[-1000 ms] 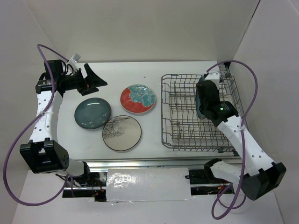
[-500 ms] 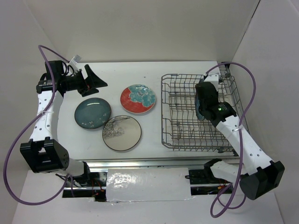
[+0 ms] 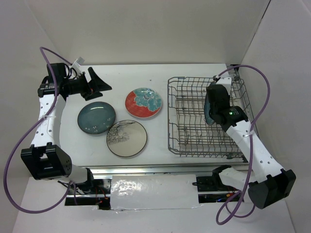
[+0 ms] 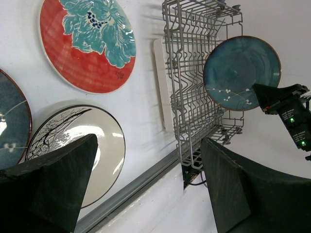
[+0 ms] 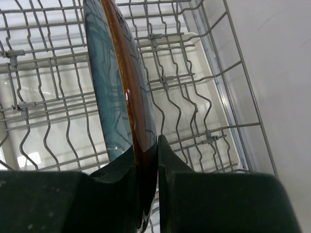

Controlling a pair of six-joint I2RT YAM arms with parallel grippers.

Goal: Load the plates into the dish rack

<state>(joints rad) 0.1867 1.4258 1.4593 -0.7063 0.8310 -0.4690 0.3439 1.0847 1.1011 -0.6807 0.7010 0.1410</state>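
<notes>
teal-blue plate (image 5: 114,87) upright on edge over the wire dish rack (image 3: 194,138), right of the overhead frame, clamped at its rim by the right gripper (image 5: 146,151). left of the rack, flat on the white table (image 3: 146,77): red flower plate (image 3: 144,102), second teal plate (image 3: 96,118), grey-white branch plate (image 3: 126,138). left gripper (image 4: 149,141) at upper left, spread wide, gripping nothing.

No legible text, label or number anywhere
</notes>
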